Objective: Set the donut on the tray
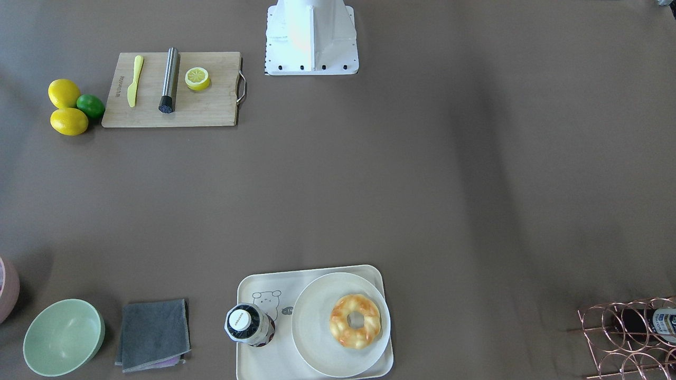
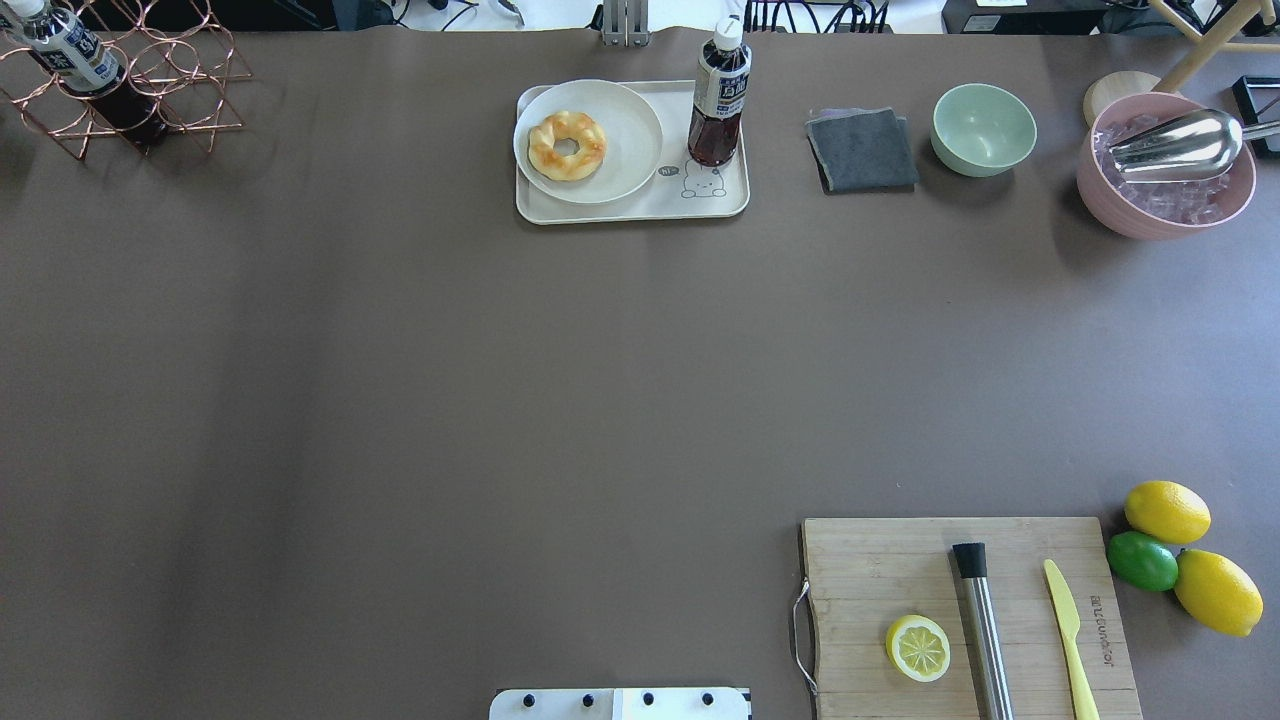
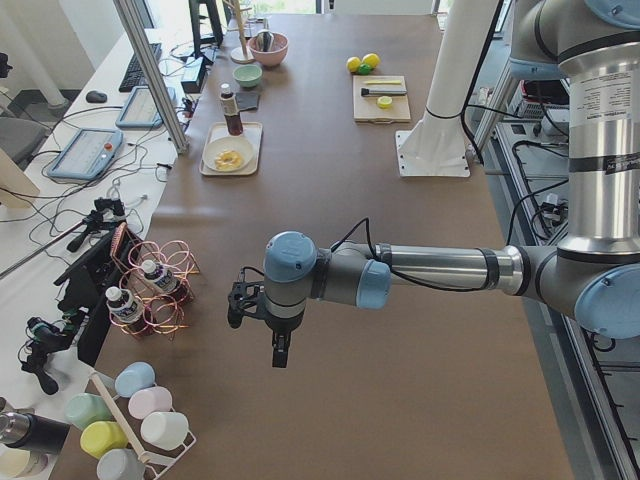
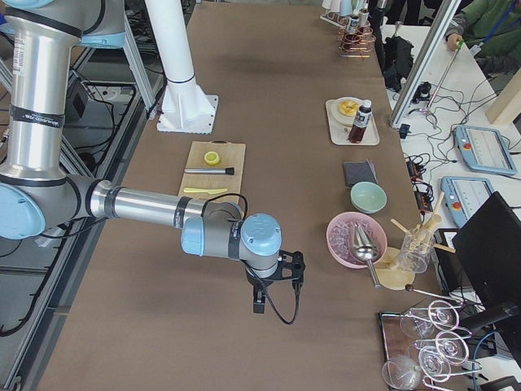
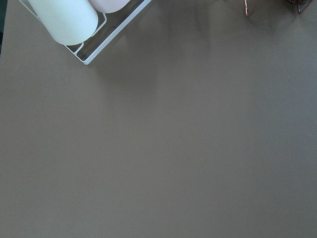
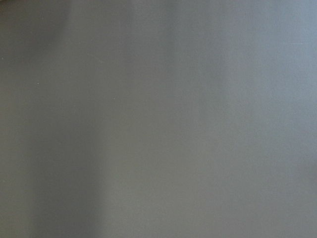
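The donut (image 1: 355, 321) lies on a round white plate (image 1: 317, 343), and the plate sits on the cream tray (image 1: 253, 364) with the bear drawing. The overhead view shows the donut (image 2: 567, 146), the plate (image 2: 625, 125) and the tray (image 2: 725, 203) at the table's far middle. A dark bottle (image 2: 718, 95) stands on the tray beside the plate. My left gripper (image 3: 280, 352) hangs over bare table far from the tray, at the table's left end. My right gripper (image 4: 259, 305) hangs over bare table at the right end. I cannot tell whether either is open or shut. Neither holds anything that I can see.
A wooden cutting board (image 2: 870, 560) holds a halved lemon (image 2: 918, 648), a steel muddler (image 2: 982, 625) and a yellow knife (image 2: 1068, 630). Lemons (image 2: 1167, 511) and a lime (image 2: 1142, 560) lie beside it. Also present: grey cloth (image 2: 862, 150), green bowl (image 2: 984, 128), pink ice bowl (image 2: 1165, 170), copper rack (image 2: 120, 80).
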Controlling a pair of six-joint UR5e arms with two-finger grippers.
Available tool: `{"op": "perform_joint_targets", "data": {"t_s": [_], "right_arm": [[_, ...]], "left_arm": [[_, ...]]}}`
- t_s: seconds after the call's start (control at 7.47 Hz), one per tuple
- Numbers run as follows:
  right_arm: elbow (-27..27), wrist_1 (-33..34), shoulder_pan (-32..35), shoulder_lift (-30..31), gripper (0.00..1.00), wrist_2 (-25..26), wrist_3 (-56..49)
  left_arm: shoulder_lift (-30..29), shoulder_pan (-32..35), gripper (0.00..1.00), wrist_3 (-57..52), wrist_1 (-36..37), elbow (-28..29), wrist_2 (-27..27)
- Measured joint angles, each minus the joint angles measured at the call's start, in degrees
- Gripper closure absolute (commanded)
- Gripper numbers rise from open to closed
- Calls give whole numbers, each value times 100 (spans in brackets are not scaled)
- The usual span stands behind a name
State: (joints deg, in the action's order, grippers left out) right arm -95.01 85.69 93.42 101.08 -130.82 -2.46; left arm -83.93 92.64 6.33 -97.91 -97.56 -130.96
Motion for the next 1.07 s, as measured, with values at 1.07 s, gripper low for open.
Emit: {"op": "perform_joint_targets", "data": {"t_s": [1.07], "right_arm": [[-126, 3, 1, 41, 1, -5, 9]], "left_arm": [[9, 0, 1, 7, 4, 0, 0]]}}
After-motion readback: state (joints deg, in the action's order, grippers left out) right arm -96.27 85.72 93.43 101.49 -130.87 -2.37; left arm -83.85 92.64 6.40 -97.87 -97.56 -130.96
